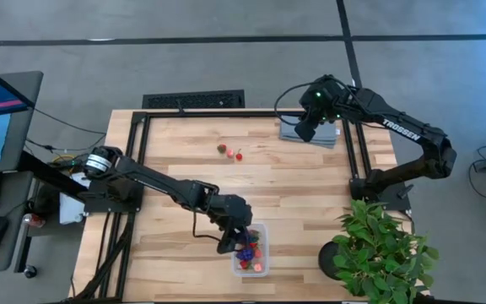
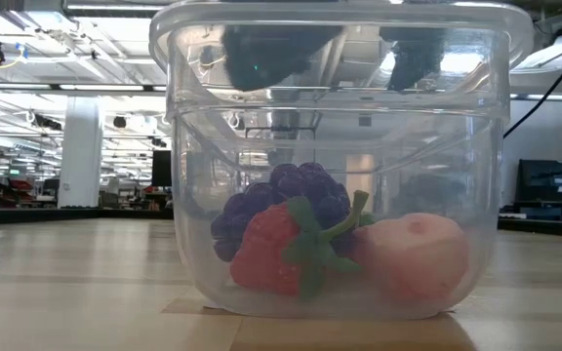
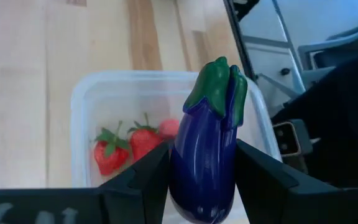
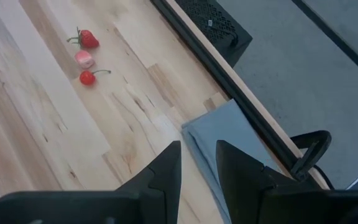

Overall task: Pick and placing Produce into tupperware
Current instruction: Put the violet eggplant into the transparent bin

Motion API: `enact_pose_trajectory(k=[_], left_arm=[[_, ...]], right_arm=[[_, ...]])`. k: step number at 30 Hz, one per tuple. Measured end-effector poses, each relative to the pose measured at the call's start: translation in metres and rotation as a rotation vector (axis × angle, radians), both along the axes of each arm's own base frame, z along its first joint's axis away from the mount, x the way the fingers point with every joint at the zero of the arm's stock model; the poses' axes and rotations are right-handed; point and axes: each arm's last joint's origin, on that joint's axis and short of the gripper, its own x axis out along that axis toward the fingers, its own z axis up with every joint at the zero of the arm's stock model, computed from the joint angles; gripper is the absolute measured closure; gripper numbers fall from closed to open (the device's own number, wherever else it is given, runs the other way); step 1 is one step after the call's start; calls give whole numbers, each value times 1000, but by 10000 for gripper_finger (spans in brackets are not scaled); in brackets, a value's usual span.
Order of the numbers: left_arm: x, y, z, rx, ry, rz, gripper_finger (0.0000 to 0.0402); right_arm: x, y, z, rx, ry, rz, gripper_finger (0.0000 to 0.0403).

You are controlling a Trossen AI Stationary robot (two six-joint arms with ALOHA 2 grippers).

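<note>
Purple eggplant [image 3: 205, 155] clamped between left gripper [image 3: 201, 171] fingers, above the tupperware [image 3: 86, 99].

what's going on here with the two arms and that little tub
The left gripper is holding a purple eggplant right above the clear tupperware at the table's near edge. Inside it already lie strawberries, a purple grape bunch and a pinkish piece. Three small pieces are still out on the wooden table. The right gripper waits part open over the grey cloth at the far side.
</note>
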Motion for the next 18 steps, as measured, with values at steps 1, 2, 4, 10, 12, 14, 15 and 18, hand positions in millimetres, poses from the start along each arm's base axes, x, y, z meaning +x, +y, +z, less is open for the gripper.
enact_pose_trajectory(k=[1, 2, 4, 10, 12, 14, 15, 18], left_arm=[[2, -1, -1, -10, -7, -8, 248], [5, -2, -2, -23, -28, -15, 248], [5, -2, -6, -27, -1, -24, 248], [9, -1, -12, -58, 6, -30, 248], [12, 0, -14, -67, 6, -25, 248], [11, 1, -17, -72, 24, -22, 248], [12, 1, -16, -74, 18, -21, 248], [12, 2, -16, -66, 16, -9, 242]], right_arm=[[0, 1, 0, 1, 1, 3, 280], [0, 1, 0, 2, 4, 5, 280], [0, 1, 0, 3, 4, 6, 280], [0, 1, 0, 2, 8, 9, 280], [0, 1, 0, 0, 9, 11, 280], [0, 1, 0, 0, 9, 12, 280], [0, 1, 0, 0, 10, 12, 280], [0, 1, 0, -3, 12, 18, 280]])
